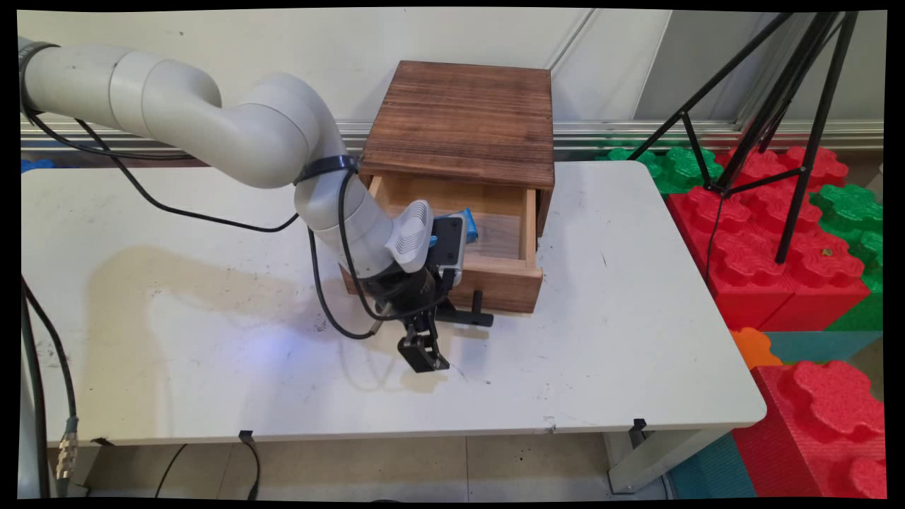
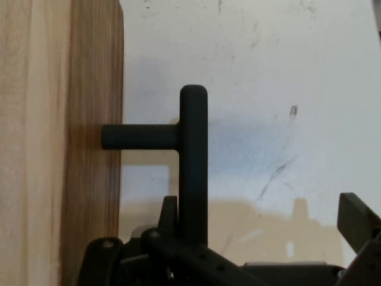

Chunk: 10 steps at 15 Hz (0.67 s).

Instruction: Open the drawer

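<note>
1. The hand hangs low over the white worktop, just in front of the open wooden drawer, its fingers spread wide and holding nothing.
2. The drawer's black T-shaped handle sits between the fingers, close against one finger.
3. A blue object lies inside the drawer.

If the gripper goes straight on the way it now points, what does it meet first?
Probably the white table. The gripper points down at it, beside the drawer's black handle; nothing shows between them.
</note>
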### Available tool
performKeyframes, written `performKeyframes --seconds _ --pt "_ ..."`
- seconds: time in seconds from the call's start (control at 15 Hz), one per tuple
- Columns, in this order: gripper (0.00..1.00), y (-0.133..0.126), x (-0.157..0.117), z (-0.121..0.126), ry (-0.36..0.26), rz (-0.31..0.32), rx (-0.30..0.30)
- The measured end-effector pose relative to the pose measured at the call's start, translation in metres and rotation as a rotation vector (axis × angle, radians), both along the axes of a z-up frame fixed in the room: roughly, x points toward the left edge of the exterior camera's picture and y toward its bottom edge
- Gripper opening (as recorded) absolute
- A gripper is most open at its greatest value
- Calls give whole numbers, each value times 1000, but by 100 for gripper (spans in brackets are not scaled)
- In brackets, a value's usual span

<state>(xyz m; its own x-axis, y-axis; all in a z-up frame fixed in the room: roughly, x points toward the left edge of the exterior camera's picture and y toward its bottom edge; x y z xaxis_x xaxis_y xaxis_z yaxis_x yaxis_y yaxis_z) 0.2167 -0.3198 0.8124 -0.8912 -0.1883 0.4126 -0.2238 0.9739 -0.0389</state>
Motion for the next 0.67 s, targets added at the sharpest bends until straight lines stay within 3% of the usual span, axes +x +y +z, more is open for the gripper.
performKeyframes --seconds 0.67 --pt "100 16 -6 1 7 1 11"
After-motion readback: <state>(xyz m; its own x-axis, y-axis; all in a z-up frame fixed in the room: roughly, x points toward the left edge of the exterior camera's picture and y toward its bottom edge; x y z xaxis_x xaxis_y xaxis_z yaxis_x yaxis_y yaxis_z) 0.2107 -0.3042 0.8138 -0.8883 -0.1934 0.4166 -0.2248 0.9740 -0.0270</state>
